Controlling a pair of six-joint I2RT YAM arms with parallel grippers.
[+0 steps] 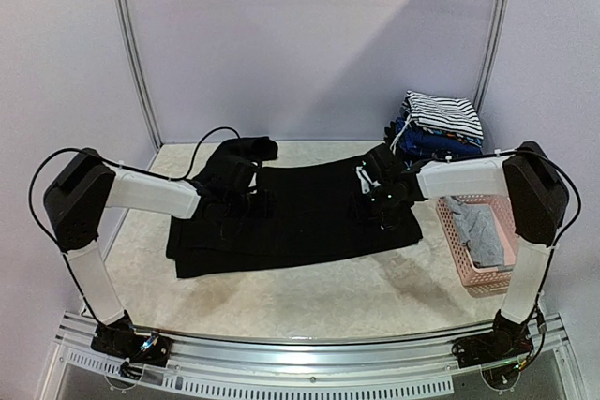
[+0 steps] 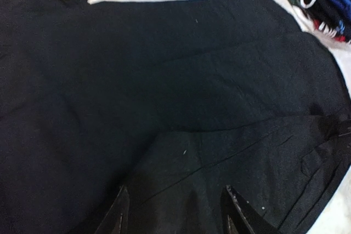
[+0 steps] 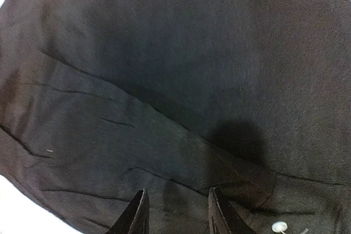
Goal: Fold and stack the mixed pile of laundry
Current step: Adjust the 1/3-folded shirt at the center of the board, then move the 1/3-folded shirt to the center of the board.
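Observation:
A large plain black garment [image 1: 300,217] lies spread flat across the middle of the table. Both grippers hover over it. My left gripper [image 1: 236,201] is above its left part. In the left wrist view that gripper [image 2: 176,212] is open, with only black cloth [image 2: 164,91] beneath. My right gripper [image 1: 377,196] is above the garment's right part. In the right wrist view it [image 3: 178,212] is open over creased black cloth [image 3: 164,80], with a small white dot [image 3: 279,226] just to its right. A black-and-white striped garment [image 1: 442,114] lies folded on top of a stack at the back right. A grey garment [image 1: 478,231] lies in the basket.
The pink lattice basket [image 1: 469,278] stands at the right edge of the table, beside the right arm. Under the striped piece lie folded dark blue clothes [image 1: 436,144], also seen in the left wrist view [image 2: 321,4]. Bare beige table [image 1: 309,297] shows in front of the black garment.

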